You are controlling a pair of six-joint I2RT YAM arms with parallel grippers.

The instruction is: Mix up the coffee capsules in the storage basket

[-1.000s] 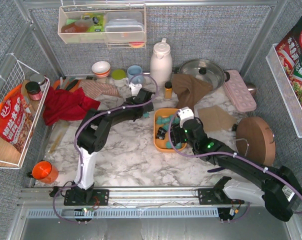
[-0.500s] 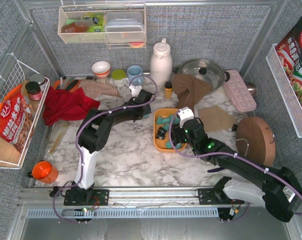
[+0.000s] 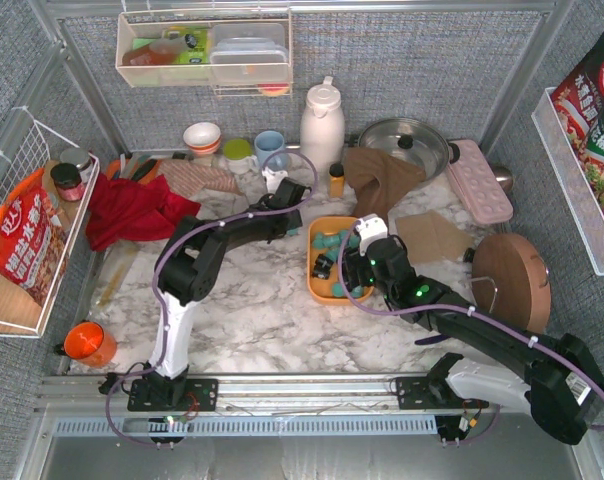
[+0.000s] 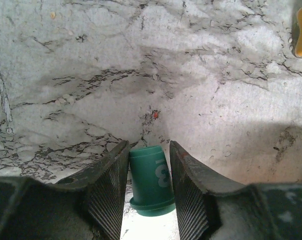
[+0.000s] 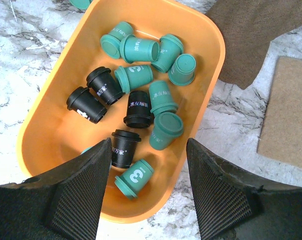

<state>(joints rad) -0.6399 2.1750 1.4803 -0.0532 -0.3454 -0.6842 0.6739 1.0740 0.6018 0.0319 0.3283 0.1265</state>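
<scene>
Left gripper [image 4: 148, 146] about half open, closing around one teal tapered plastic capsule [image 4: 151, 180]; right gripper [image 5: 148, 145] wide, empty, above shallow orange plastic tray [image 5: 56, 125]: eight teal pods [image 5: 138, 48], four black pods [image 5: 138, 110].

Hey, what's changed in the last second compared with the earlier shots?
The left gripper is closing around a teal capsule on the marble table; its arm barely shifted. The right gripper stays open over the storage basket, and the capsules inside have not moved.
</scene>
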